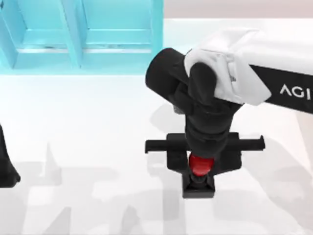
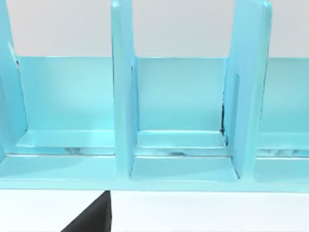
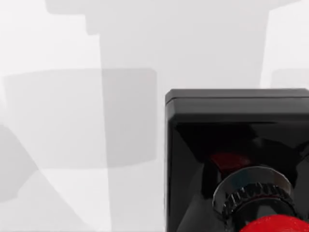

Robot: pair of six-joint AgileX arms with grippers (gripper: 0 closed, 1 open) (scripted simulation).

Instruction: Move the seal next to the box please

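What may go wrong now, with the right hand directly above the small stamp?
1. The right hand sits low over the black-based seal with the glossy red knob; a slightly off-centre grip could tip it.
2. The pale blue partitioned box stands far off at the top view's upper left, so a weak grip may drop the seal on the way.

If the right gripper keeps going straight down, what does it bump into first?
Probably the seal: the right gripper hangs right over its red knob, with the table underneath. How close it is cannot be told.

right end effector (image 1: 199,169) pointing down mid-table | left arm (image 1: 7,169) parked at left edge
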